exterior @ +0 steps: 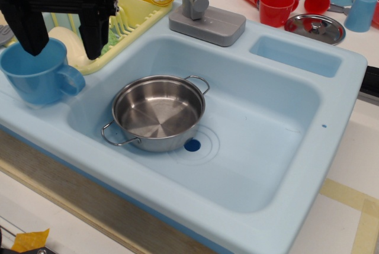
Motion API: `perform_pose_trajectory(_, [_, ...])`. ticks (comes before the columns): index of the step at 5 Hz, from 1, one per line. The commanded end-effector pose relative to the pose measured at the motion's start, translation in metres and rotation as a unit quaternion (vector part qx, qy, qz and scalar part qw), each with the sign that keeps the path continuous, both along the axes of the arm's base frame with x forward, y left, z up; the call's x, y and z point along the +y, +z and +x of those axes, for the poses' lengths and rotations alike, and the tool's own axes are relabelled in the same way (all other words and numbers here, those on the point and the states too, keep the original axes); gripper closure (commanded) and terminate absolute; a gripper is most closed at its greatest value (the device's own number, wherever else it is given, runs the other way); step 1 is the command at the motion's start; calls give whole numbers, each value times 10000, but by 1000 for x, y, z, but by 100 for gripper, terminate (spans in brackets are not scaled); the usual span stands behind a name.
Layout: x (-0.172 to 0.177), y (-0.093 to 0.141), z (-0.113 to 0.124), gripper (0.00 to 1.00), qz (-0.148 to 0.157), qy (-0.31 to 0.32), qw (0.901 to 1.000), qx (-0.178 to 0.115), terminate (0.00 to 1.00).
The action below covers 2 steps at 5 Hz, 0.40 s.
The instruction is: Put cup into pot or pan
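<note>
Pincer spread wide above the cup, pan waiting to the right in the sink

The pincer hangs released, grasping nothing; its left finger dips over the cup rim and its right finger stands just beyond the handle, in front of the yellow dish rack. The cup sits upright on the sink's left ledge, handle toward the basin. The pan lies down and right in the basin, mouth open and empty, with free room above it; the rack crowds the far side
</note>
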<state>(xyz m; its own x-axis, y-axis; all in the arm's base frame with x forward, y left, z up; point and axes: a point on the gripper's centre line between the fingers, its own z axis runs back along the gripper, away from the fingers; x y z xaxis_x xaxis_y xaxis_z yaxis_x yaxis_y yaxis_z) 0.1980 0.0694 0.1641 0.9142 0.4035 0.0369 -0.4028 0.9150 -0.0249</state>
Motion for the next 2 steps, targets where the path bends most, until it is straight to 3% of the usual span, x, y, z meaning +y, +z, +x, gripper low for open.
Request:
perform_pose_trajectory(1, [9, -2, 0, 0, -4, 495, 9985, -247, 0])
perform_pose_trajectory(2, [11, -13, 1, 0, -36, 420, 9990, -161, 0])
